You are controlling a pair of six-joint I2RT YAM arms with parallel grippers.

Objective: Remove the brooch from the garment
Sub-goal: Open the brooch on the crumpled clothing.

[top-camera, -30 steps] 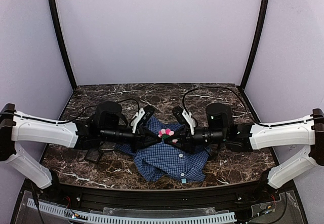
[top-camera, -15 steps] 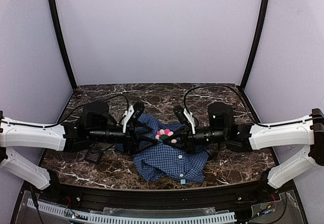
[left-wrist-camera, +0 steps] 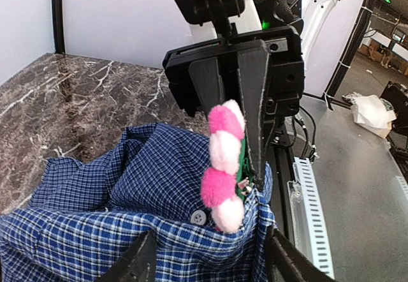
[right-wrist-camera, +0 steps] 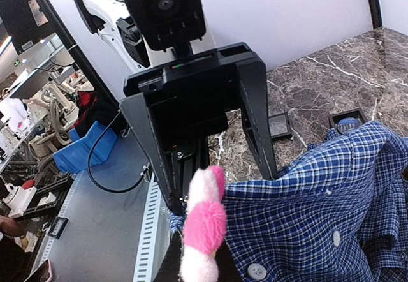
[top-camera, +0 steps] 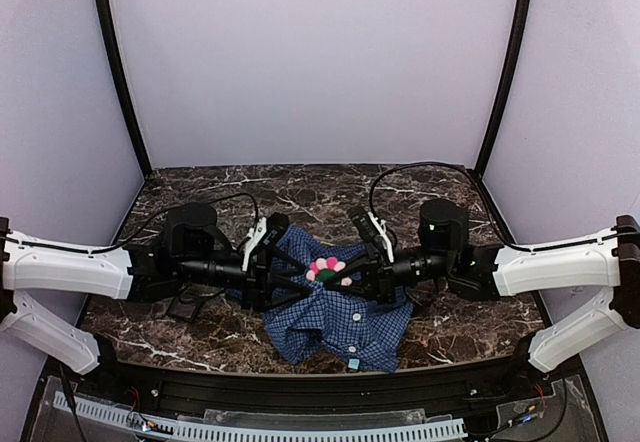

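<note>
Pinches the fuzzy, pink-and-pale round-petalled brooch (left-wrist-camera: 223, 167) edge-on in the tightly narrowed right gripper (left-wrist-camera: 250, 178) at a raised fold of the fine-checked cloth garment (left-wrist-camera: 95, 231), spreads the left gripper (right-wrist-camera: 223, 189) wide beside that fold, with a shallow black square tray (right-wrist-camera: 278, 126) beyond on the veined marble table (right-wrist-camera: 331, 71).

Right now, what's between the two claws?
The brooch, on a raised fold of the shirt. Top view shows it between the open left claw and shut right claw; left wrist view puts it right against the right claw.
</note>
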